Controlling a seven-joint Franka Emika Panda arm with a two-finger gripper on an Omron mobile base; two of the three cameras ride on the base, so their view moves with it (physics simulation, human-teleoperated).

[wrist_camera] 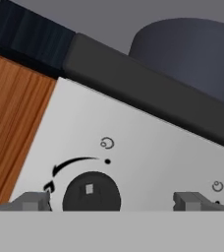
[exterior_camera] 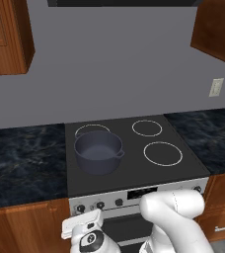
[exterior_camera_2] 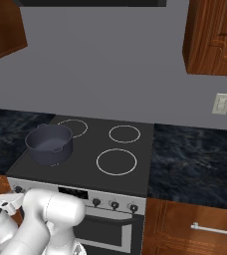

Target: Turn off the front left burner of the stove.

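Observation:
The stove (exterior_camera: 134, 170) has a flat black top with white rings and a silver front panel (wrist_camera: 143, 142). A dark grey pot (exterior_camera: 98, 151) sits on its front left burner. In the hand view my gripper (wrist_camera: 114, 202) is open just in front of the panel. A small dark knob (wrist_camera: 91, 193) lies between the fingertips (wrist_camera: 33, 201), nearer the left one and touching neither. A curved arrow mark and small ring symbols are printed above the knob. In the left base view my hand (exterior_camera: 83, 225) hangs just below the leftmost knob (exterior_camera: 81, 208).
Dark marbled countertops (exterior_camera: 20, 158) flank the stove, with wooden cabinets (wrist_camera: 11, 128) below. More knobs (exterior_camera_2: 114, 204) and a display (exterior_camera: 142, 192) line the panel. The oven door (exterior_camera_2: 105, 229) is under it. My white arm (exterior_camera: 176, 220) stands in front of the oven.

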